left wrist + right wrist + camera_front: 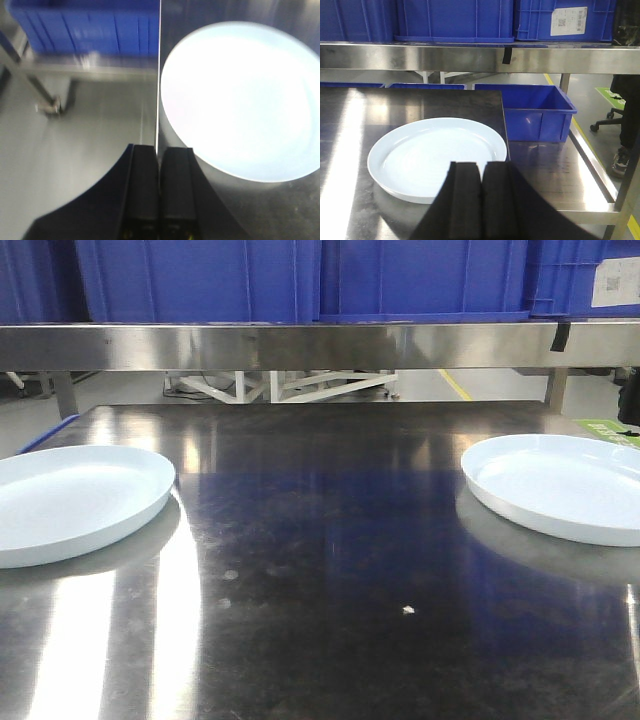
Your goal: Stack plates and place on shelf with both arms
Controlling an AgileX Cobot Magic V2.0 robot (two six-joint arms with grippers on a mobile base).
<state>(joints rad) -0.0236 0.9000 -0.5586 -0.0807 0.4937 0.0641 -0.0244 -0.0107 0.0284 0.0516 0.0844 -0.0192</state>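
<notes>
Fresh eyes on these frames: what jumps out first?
Two pale bluish-white plates lie far apart on the dark steel tabletop, not yet stacked: the left plate and the right plate. Behind and above them, the steel shelf carries big blue crates. The left gripper and right gripper are both shut, each with its own plate just ahead of it.

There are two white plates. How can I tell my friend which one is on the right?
Find the dark shiny steel table under the shelf of blue crates. Two white plates sit far apart on it; yours is the right plate. Unlike the left plate, it lies below the black strip on the rail.
</notes>
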